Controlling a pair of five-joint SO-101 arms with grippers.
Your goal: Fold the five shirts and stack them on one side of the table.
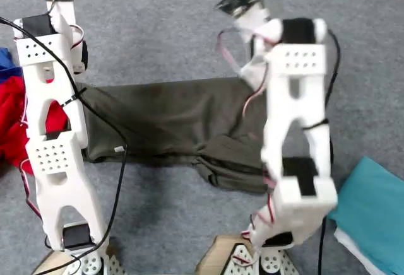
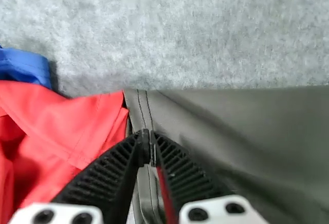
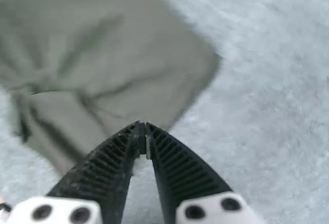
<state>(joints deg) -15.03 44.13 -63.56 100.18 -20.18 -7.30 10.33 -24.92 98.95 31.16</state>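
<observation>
As the olive shirt [image 1: 170,120] lies spread on the tabletop [image 1: 158,29] for folding, the left gripper [image 2: 149,144] sits at its left hem beside the red shirt [image 2: 51,126] and the right gripper [image 3: 142,131] above its right end, both sets of jaws pressed together, apparently stationed to work opposite ends.

Grey table [image 1: 158,35] (a fuzzy, felt-like covering) spans the scene
</observation>
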